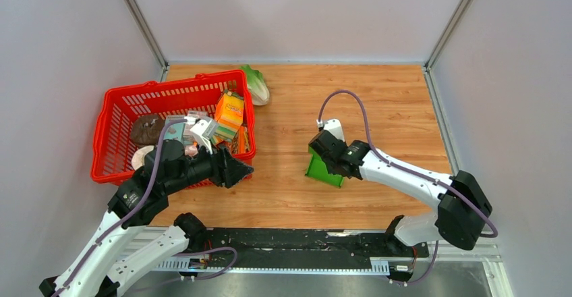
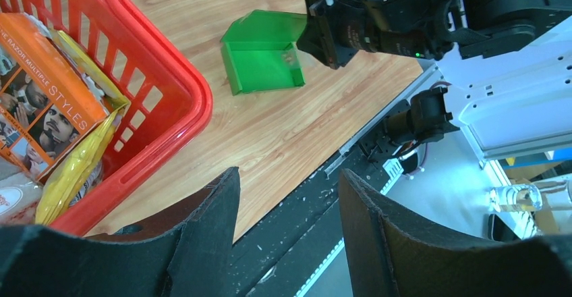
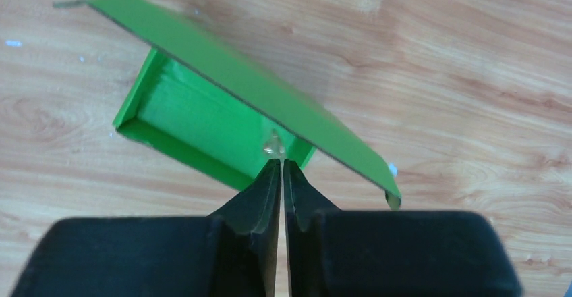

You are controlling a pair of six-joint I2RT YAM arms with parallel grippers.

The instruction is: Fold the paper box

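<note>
The paper box [image 1: 324, 170] is bright green card, a shallow tray with its lid standing half raised, on the wooden table right of centre. It also shows in the left wrist view [image 2: 260, 61] and the right wrist view [image 3: 195, 118]. My right gripper [image 1: 318, 158] is shut, and its tips [image 3: 280, 162] hover over the tray, by the tilted lid's free edge; no card shows between the fingers. My left gripper [image 1: 247, 170] is open and empty, hovering by the near right corner of the red basket, well left of the box [image 2: 290, 172].
A red plastic basket [image 1: 108, 108] at the left holds an orange printed carton [image 1: 229, 111] and several other items. A pale lettuce [image 1: 256, 84] lies behind it. A black rail [image 1: 290, 239] runs along the table's near edge.
</note>
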